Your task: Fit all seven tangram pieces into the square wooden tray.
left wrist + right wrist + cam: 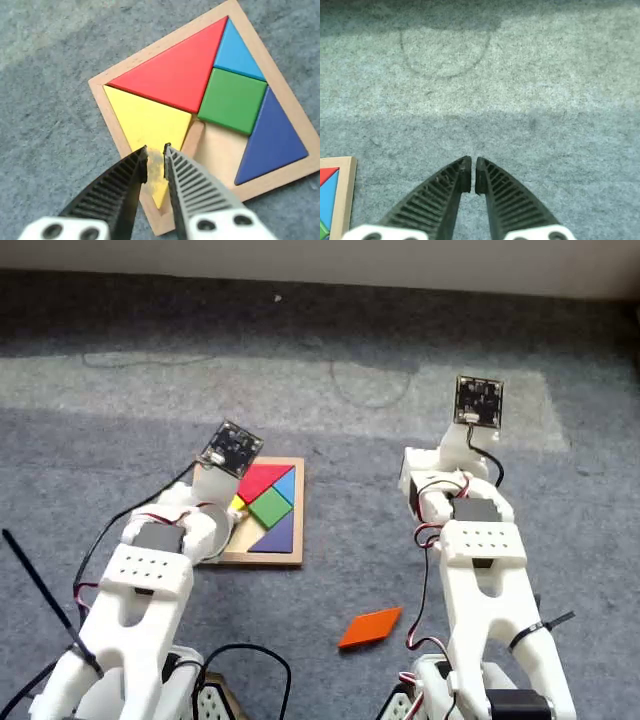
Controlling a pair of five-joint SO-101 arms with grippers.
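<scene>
My left arm and right arm: white shells, black servo blocks, rows of small holes. Red, black and white wires at joints. Square black circuit board on each wrist. Left gripper, right gripper: ribbed fingers, white bases with screw holes.

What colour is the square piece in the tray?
The square piece is green, clearest in the left wrist view.

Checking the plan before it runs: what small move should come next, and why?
Probably swing the right gripper back toward the orange piece: it lies on the carpet outside the tray, which has a bare gap, and that gripper holds nothing.
</scene>
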